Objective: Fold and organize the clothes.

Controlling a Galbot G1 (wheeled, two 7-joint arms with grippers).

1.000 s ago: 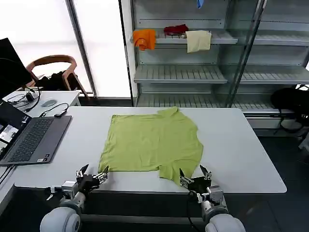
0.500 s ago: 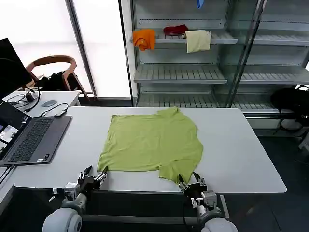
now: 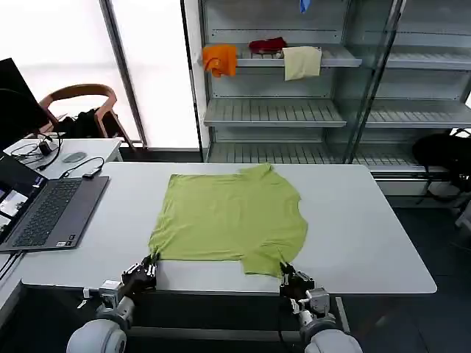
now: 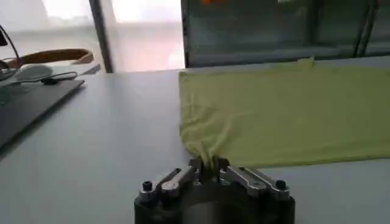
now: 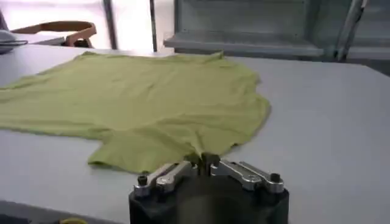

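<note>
Head view has the T-shirt [image 3: 229,220] flat on the surface [image 3: 368,228], stretching away from me; my left tool [image 3: 145,272] pinches its near-left corner, my right tool [image 3: 288,276] its near sleeve edge, both equally close

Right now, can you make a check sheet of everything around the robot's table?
Surface: white table, flat.
Job's things: lime T-shirt spread flat, near edge at the table's front.
Clutter: open laptop on the table's left side.
Grippers: left gripper shut on the T-shirt's near-left corner; right gripper shut on its near-right sleeve.
Cables: dark cable behind the laptop.
Surroundings: shelf unit holding an orange cloth, red cloth, cream cloth; wooden chair far left.
</note>
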